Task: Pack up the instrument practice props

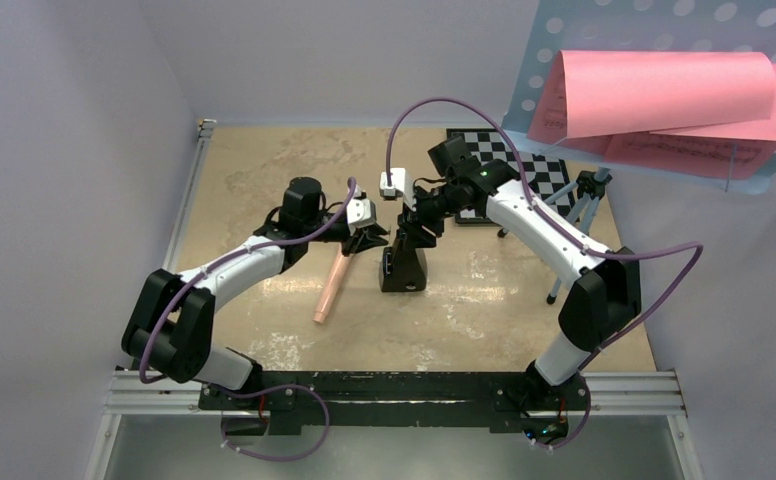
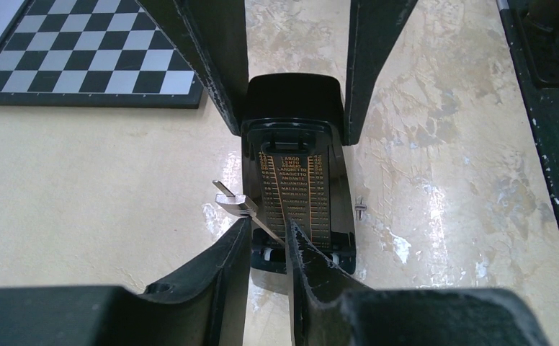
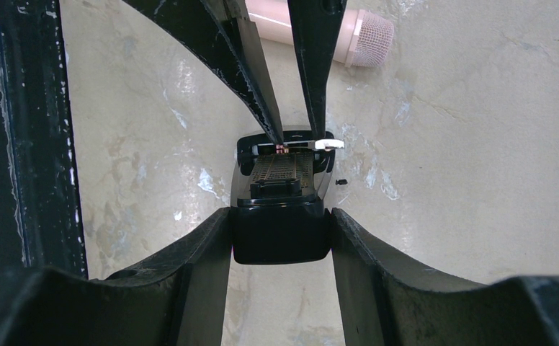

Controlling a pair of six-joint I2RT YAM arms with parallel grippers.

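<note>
1. You have the small black metronome [image 2: 294,176] standing upright on the worktop [image 1: 264,170], right between your two claws.
2. Your right claw [image 3: 280,216] is closed on the metronome, one finger pressed against each side of its upper end.
3. Your left claw [image 2: 269,229] meets it from the opposite side. Its fingers are drawn close together, but not pinching the silver pendulum rod [image 2: 251,216], which slants across the metronome's tempo scale.
4. The scale face points toward the left claw; the plain back points toward the right claw.
5. The slim peach-pink microphone [image 1: 331,285] lies flat on the worktop just beneath and behind the left claw, on the side away from the right claw, with its length running back toward the arm bases.
6. The black-and-white chessboard [image 1: 479,145] lies flat beyond the right claw, partly under that arm.
7. Well out to the right claw's right stands the light-blue perforated music stand [image 1: 554,60] on its tripod [image 1: 584,200].
8. The pink sheet-music pages [image 1: 664,95] rest on that stand, the front page curling over at its top edge.
</note>
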